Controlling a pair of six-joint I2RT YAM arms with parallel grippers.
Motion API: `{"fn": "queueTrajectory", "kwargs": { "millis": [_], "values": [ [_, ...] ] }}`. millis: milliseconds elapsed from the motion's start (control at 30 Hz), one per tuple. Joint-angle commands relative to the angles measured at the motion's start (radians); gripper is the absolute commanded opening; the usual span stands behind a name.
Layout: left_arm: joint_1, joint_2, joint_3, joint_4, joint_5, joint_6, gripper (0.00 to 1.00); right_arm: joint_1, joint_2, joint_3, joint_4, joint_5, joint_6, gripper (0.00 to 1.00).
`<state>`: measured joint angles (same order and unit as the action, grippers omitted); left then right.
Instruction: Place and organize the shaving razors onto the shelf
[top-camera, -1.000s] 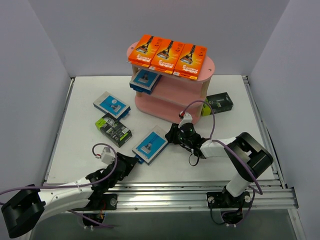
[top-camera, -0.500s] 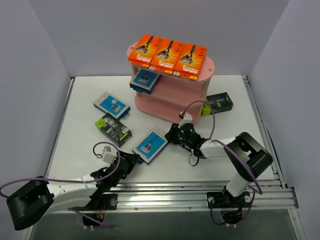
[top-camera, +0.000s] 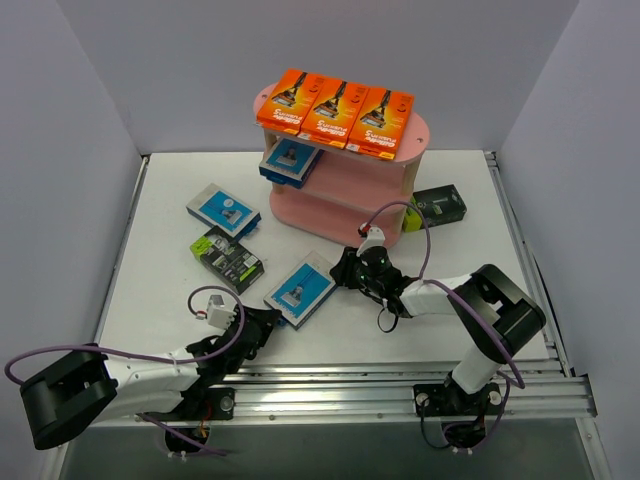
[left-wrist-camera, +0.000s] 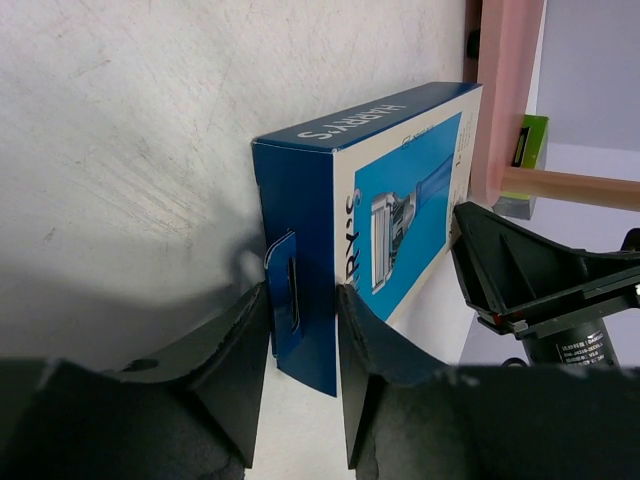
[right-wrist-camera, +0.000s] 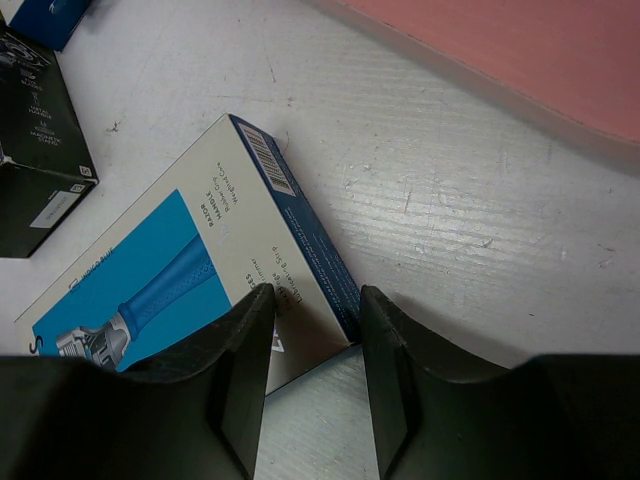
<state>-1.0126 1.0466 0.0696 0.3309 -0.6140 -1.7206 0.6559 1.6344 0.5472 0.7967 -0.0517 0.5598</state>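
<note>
Your right pincer (top-camera: 343, 270) and left pincer (top-camera: 269, 321) meet opposite ends of the blue-and-white pack (top-camera: 300, 290), lying on the table (top-camera: 160, 260) before the shelf (top-camera: 345, 190). Left wrist: jaws straddle its tabbed end; you cannot tell whether they pinch. Right wrist: jaws clamp its corner.

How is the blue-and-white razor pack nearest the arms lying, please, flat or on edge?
Flat: the blue-and-white rectangular razor pack lies face up on the white table.
</note>
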Motion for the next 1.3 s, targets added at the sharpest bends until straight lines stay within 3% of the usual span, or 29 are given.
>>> {"fn": "queueTrajectory", "kwargs": {
  "millis": [0, 200, 400, 900, 1067, 1267],
  "values": [
    [-0.009, 0.029, -0.039, -0.111, -0.013, 0.004, 0.38, 0.014, 0.035, -0.023, -0.047, -0.008, 0.002, 0.34],
    [-0.018, 0.032, -0.037, -0.131, -0.023, -0.007, 0.37, 0.014, 0.035, -0.023, -0.045, -0.008, 0.002, 0.34],
    [-0.040, 0.023, -0.034, -0.191, -0.038, -0.050, 0.26, 0.014, 0.038, -0.018, -0.051, -0.007, -0.003, 0.35],
    [-0.072, -0.036, -0.030, -0.308, -0.062, -0.103, 0.17, 0.013, 0.051, -0.012, -0.053, -0.007, -0.008, 0.35],
    [-0.078, -0.054, -0.028, -0.367, -0.064, -0.122, 0.18, 0.013, 0.053, -0.010, -0.056, -0.007, -0.009, 0.35],
    [-0.083, -0.106, -0.027, -0.408, -0.076, -0.116, 0.31, 0.014, 0.064, -0.015, -0.056, -0.005, -0.011, 0.35]
  ]
}}
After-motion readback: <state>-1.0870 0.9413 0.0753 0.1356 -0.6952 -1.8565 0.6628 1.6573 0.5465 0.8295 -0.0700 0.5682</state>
